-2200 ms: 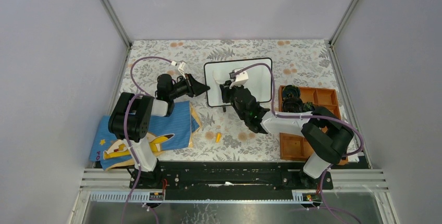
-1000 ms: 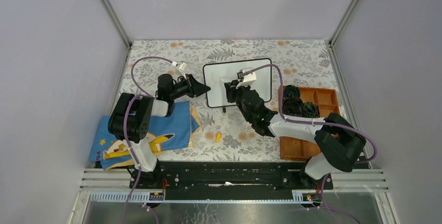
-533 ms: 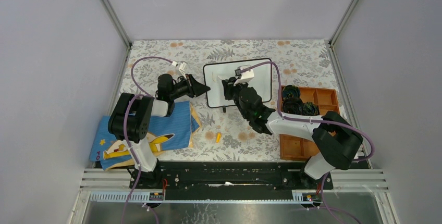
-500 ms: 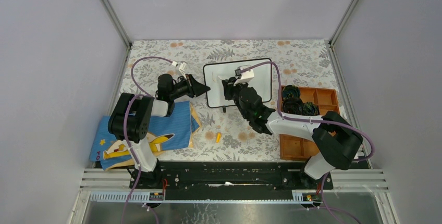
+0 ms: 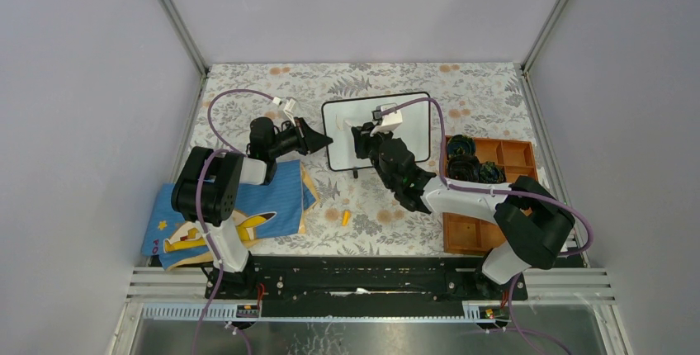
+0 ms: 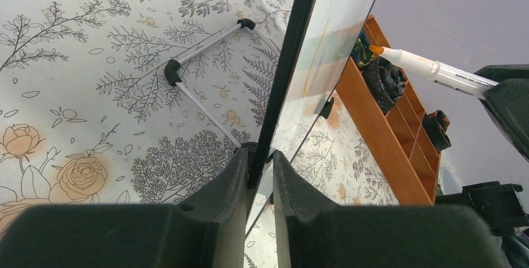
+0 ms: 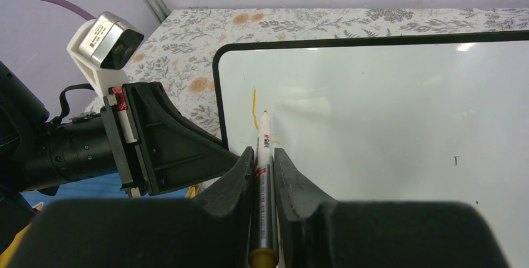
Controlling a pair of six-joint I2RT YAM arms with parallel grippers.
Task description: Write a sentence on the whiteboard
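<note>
Left pincer clamps whiteboard edge; right pincer grips marker.

light: bright, even; shadows: soft; glare: faint on whiteboard

Right arm: the elbow sits farther right and nearer the base rail than in the earliest picture. It now overhangs the near right part of the orange tray. The forearm has drawn back from the tray's left compartments, so the dark items there show more fully. The right gripper, clamped on the marker, stands farther up the whiteboard, toward its far edge. Its wrist camera has shifted right and toward the far side. Nearly all of this travel falls before the last half second.
</note>
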